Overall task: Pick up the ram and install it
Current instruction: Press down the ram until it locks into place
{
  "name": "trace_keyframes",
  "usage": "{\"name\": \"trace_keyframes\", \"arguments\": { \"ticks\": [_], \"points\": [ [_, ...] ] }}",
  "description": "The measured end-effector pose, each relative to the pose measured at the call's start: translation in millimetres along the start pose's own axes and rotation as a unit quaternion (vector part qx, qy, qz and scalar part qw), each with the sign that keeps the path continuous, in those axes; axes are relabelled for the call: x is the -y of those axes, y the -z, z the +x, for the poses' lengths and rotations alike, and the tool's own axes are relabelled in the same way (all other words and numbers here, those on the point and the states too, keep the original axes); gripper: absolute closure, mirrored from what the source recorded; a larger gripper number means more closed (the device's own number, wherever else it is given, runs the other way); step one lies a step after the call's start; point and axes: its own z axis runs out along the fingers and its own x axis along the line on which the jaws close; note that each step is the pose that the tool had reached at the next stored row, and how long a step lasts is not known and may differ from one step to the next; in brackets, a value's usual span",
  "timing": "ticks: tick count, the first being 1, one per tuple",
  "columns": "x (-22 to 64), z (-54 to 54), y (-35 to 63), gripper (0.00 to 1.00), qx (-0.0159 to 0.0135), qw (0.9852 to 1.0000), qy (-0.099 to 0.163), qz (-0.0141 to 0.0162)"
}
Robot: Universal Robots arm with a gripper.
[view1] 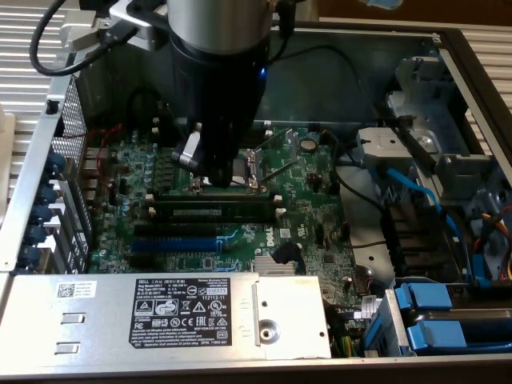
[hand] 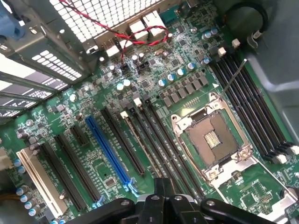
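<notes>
The ram (view1: 216, 213) is a long green stick with black chips. It stands in a black memory slot between white end clips, in front of the processor socket (view1: 260, 160). In the wrist view the ram (hand: 142, 140) shows as a thin brownish edge along one of the slots. My gripper (view1: 218, 178) hangs under the thick black arm, over the slots beside the socket. Its dark fingers (hand: 160, 186) are shut with nothing between them, close above the middle of the ram. Whether they touch it I cannot tell.
The open socket (hand: 210, 140) has a raised lever. A blue slot (hand: 110, 154) and black expansion slots lie beside the memory slots. A labelled metal box (view1: 176, 316) spans the case front. Blue cables and drive bays (view1: 424, 208) crowd the exterior view's right. A red-black wire (hand: 117, 28) runs near the perforated wall.
</notes>
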Motion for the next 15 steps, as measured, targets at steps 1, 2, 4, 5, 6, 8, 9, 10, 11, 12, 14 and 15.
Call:
{"name": "trace_keyframes", "arguments": {
  "ticks": [1, 2, 4, 5, 6, 8, 9, 10, 11, 12, 14, 15],
  "points": [
    [0.0, 0.0, 0.0, 0.89, 0.0001, 1.0000, -0.006, 0.0004],
    [0.0, 0.0, 0.0, 0.89, 0.0002, 0.9999, -0.013, 0.0008],
    [0.0, 0.0, 0.0, 0.89, 0.0004, 0.9997, -0.025, 0.0016],
    [0.0, 0.0, 0.0, 0.89, 0.0005, 0.9995, -0.031, 0.0019],
    [0.0, 0.0, 0.0, 0.89, 0.0005, 0.9993, -0.037, 0.0023],
    [0.0, 0.0, 0.0, 0.89, 0.0007, 0.9988, -0.050, 0.0031],
    [0.0, 0.0, 0.0, 0.89, 0.0008, 0.9984, -0.056, 0.0035],
    [0.0, 0.0, 0.0, 0.89, 0.0009, 0.9981, -0.062, 0.0039],
    [0.0, 0.0, 0.0, 0.89, 0.0009, 0.9977, -0.068, 0.0042],
    [0.0, 0.0, 0.1, 0.89, 0.0010, 0.9972, -0.074, 0.0046],
    [0.0, 0.0, 0.0, 0.89, 0.0013, 0.9963, -0.086, 0.0053],
    [0.0, 0.0, 0.0, 0.89, 0.0013, 0.9957, -0.092, 0.0057]
  ]
}}
